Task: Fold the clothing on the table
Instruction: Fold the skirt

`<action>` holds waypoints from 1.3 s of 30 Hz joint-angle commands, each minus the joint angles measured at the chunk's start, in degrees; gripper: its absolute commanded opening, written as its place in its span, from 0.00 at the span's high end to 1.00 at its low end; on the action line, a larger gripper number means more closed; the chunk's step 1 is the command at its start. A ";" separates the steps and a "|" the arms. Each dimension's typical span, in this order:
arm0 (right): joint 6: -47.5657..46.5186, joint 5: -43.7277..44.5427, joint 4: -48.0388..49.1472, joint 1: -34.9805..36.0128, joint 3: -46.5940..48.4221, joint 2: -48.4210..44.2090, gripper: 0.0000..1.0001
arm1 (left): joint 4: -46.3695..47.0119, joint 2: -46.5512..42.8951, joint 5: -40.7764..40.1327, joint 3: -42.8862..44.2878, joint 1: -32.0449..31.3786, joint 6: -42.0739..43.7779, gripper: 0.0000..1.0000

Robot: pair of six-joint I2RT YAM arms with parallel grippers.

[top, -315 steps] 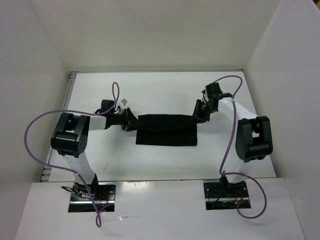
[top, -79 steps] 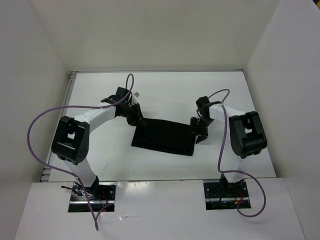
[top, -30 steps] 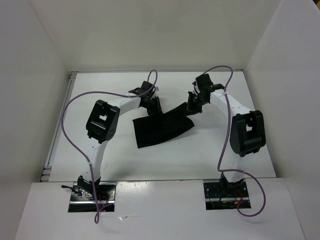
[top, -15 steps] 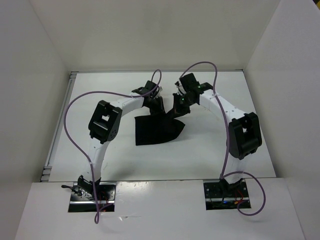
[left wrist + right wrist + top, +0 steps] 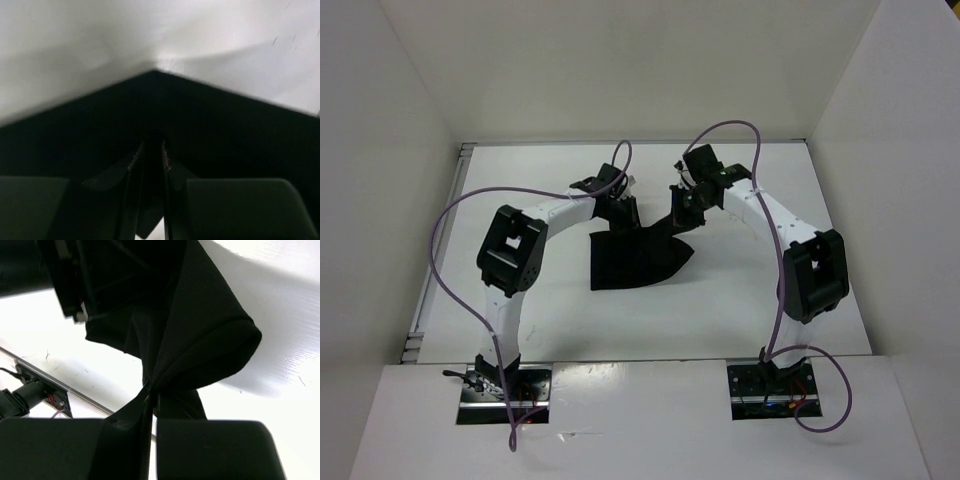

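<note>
The black clothing [image 5: 635, 258] lies mid-table, and its right end is lifted and bunched. My right gripper [image 5: 682, 207] is shut on that raised end. In the right wrist view the fabric [image 5: 200, 330] gathers into a tight pinch at the fingertips [image 5: 151, 392] and hangs in a rounded fold above the table [image 5: 285, 365]. My left gripper [image 5: 623, 213] rests at the clothing's far edge. In the left wrist view its jaws [image 5: 152, 150] stand slightly apart over a black cloth corner [image 5: 150, 110], with white table [image 5: 150, 35] beyond.
White walls [image 5: 880, 110] enclose the table [image 5: 520, 200] on three sides. Purple cables [image 5: 450, 230] loop off both arms. Both arm elbows [image 5: 810, 270] stand over the table's sides. The left arm's wrist [image 5: 75, 280] is close in front of the right wrist camera.
Over the last second my right gripper has carried the clothing's right end leftward, close to the left gripper. The left arm's elbow has shifted left while its gripper stayed at the far edge.
</note>
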 commanded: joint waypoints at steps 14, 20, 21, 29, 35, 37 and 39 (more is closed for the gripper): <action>-0.23 -1.69 2.86 -3.07 -5.27 -2.80 1.00 | 6.26 -7.35 7.09 -11.81 -3.12 -4.12 0.71; -0.23 -6.07 4.53 -4.74 -5.89 -2.80 1.00 | 6.26 -4.62 7.09 -11.81 -4.79 -4.12 0.71; -0.23 -6.87 4.53 -4.74 -5.89 -2.80 1.00 | 6.26 -3.75 7.09 -11.81 -5.40 -4.12 0.71; 0.83 -11.70 8.22 -7.63 -8.17 -0.87 1.00 | 5.12 1.18 7.09 -10.67 -7.68 -3.07 0.71; 1.53 -14.43 10.51 -10.63 -10.89 0.37 1.00 | 4.59 3.47 7.09 -10.67 -7.69 -3.06 0.71; 1.53 -14.43 10.51 -10.63 -11.51 0.37 1.00 | 4.59 2.34 6.48 -10.67 -7.69 -3.06 0.71; 1.53 -13.91 10.51 -10.63 -12.13 0.37 1.00 | 3.89 0.15 6.48 -10.67 -7.69 -3.06 0.71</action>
